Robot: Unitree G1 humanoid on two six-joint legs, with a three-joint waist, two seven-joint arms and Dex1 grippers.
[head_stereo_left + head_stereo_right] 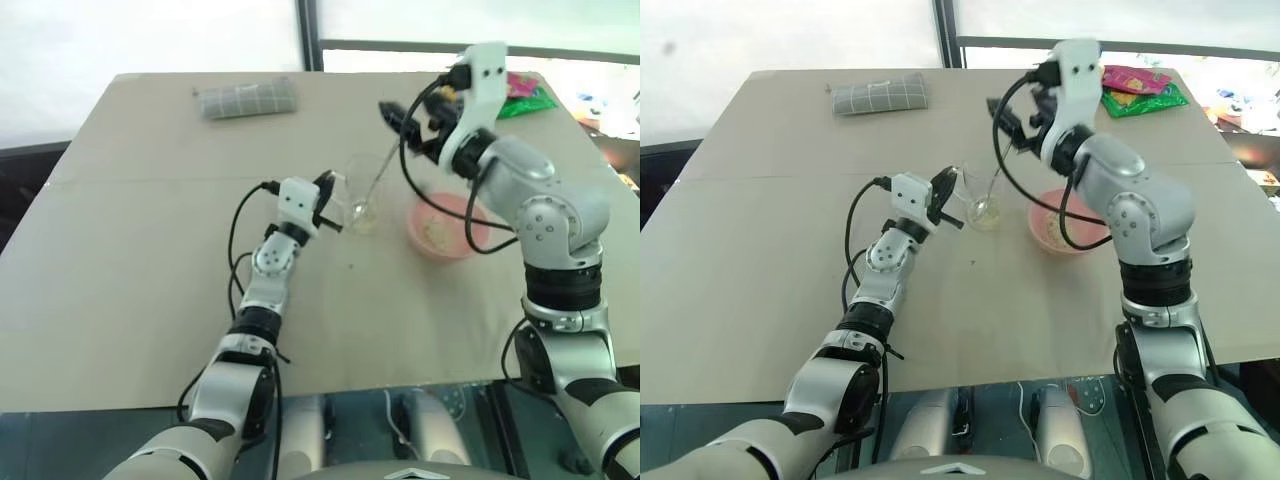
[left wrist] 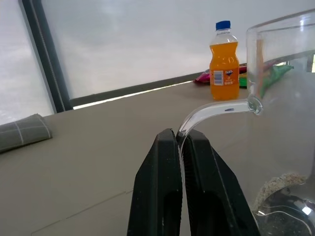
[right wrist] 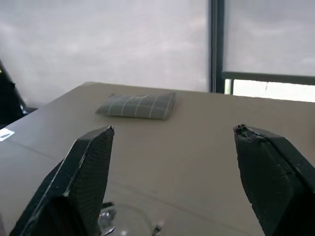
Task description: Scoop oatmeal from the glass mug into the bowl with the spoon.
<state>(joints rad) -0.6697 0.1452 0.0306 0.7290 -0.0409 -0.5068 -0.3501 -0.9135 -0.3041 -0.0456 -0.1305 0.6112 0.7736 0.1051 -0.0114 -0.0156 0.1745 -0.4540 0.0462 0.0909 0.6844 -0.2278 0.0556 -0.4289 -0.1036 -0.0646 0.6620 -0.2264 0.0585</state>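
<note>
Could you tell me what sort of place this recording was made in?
Probably an indoor test or lab space by a window: a plain beige table set against bright window panes with a dark frame, laid out with snack packets and an orange drink bottle.

The glass mug was cut off by the left wrist view's edge; the right arm overlapped the bowl.

Head cams look down on table (wrist cams close, level).

The spoon stands in the glass mug, left of the bowl.
</note>
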